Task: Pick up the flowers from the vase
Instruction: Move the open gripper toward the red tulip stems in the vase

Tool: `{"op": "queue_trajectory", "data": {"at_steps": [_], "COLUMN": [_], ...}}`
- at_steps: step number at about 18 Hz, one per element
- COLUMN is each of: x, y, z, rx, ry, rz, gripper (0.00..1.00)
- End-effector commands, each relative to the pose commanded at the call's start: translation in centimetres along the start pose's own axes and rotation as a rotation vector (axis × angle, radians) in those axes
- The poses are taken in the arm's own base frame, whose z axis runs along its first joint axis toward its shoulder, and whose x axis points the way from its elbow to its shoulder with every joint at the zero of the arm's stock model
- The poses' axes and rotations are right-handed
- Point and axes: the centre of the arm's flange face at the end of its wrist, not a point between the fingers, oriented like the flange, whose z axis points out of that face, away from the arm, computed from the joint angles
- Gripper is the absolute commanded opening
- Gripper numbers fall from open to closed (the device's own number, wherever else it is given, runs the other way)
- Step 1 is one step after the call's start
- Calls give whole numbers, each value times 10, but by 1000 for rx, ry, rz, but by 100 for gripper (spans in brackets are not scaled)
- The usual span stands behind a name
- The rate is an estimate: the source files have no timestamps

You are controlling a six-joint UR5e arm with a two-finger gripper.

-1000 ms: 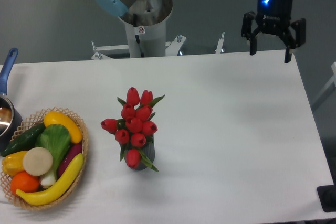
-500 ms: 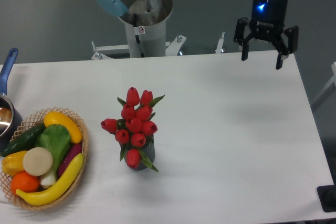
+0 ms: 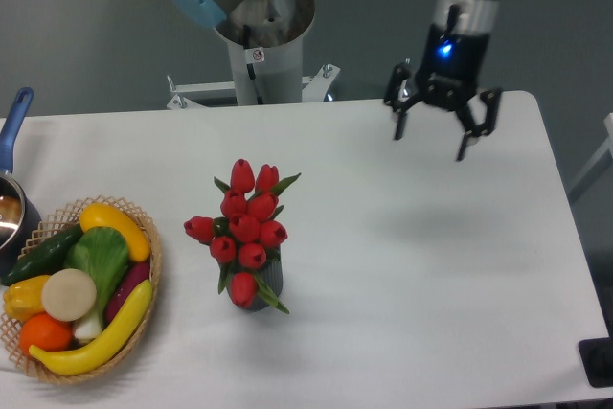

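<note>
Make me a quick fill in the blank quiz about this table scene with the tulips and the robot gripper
1. The flowers stand in the ____, dark grey and ribbed.
2. The gripper hangs above the table with its fingers ____.
3. The basket of toy vegetables lies to the camera's ____ of the flowers.

Missing words: vase; open; left

Arm enters from top of frame, upper right. Gripper hangs in the upper right, fingers pointing downward and spread wide apart, nothing between them. Blue indicator light lit on wrist.
</note>
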Motion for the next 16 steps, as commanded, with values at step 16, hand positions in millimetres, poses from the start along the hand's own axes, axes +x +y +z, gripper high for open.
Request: {"op": "queue_trajectory", "data": {"at_steps": [16], "x": [57], "y": [-40], "z": [52], "rx": [275], "ry": [172], "rz": [30], "gripper": [100]}}
